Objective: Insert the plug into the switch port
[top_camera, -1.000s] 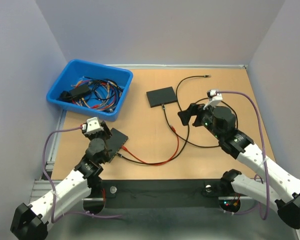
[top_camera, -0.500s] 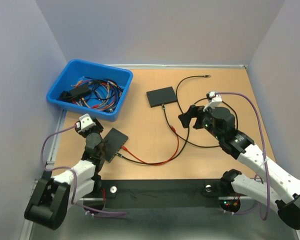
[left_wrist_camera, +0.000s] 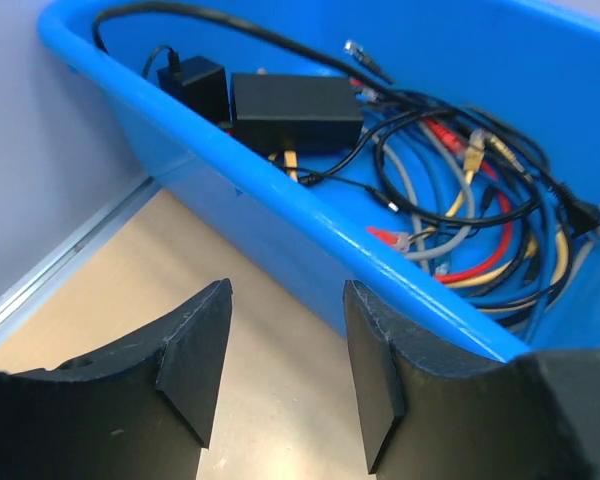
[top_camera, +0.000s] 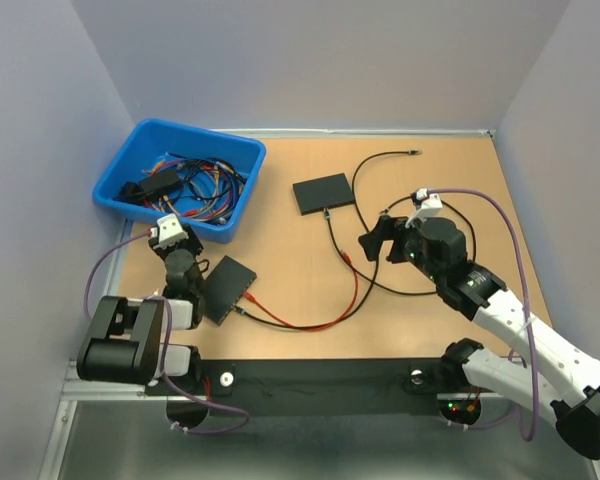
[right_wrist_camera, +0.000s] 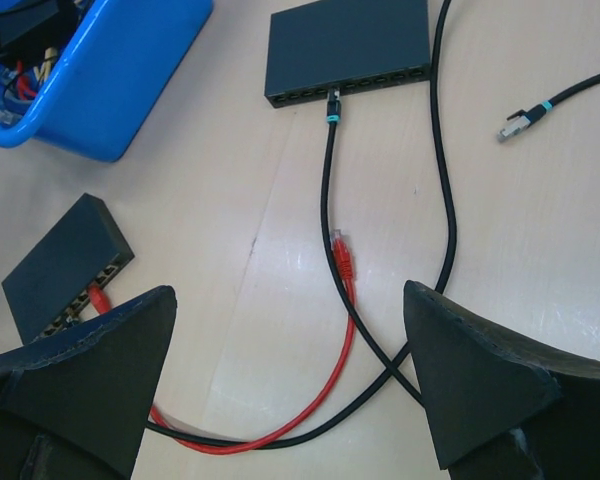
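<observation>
Two black switches lie on the table: a far one and a near one. A red cable runs from a port of the near switch; its free red plug lies on the table. A black cable is plugged into the far switch. My right gripper is open and empty, hovering above the red plug. My left gripper is open and empty, left of the near switch, facing the blue bin.
A blue bin holding several cables and a black adapter stands at the back left. A black cable with a loose plug loops across the right side of the table. Walls enclose the table.
My left arm has pulled back and folded to the left, away from the near switch and towards the bin. My right gripper has shifted slightly nearer.
</observation>
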`<state>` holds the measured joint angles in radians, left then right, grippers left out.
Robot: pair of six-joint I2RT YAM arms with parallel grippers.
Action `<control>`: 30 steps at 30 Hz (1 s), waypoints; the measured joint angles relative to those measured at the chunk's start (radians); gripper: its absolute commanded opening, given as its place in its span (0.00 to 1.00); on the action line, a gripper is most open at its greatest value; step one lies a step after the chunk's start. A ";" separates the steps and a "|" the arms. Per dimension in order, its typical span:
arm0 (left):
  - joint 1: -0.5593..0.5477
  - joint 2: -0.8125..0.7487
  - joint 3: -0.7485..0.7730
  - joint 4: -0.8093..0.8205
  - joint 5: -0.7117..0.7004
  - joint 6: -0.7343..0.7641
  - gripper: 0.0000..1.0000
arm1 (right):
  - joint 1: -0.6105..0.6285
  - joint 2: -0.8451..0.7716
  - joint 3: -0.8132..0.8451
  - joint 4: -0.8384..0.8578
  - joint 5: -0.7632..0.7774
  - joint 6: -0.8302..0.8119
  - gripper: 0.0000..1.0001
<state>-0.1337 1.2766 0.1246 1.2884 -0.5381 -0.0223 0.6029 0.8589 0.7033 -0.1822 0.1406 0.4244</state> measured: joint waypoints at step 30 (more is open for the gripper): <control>0.048 0.189 0.076 0.002 0.183 0.051 0.99 | 0.000 -0.011 -0.144 -0.013 -0.269 0.170 1.00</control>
<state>-0.0853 1.4658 0.2008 1.2907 -0.3550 0.0292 0.6029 0.8474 0.5591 -0.1947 -0.1284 0.5945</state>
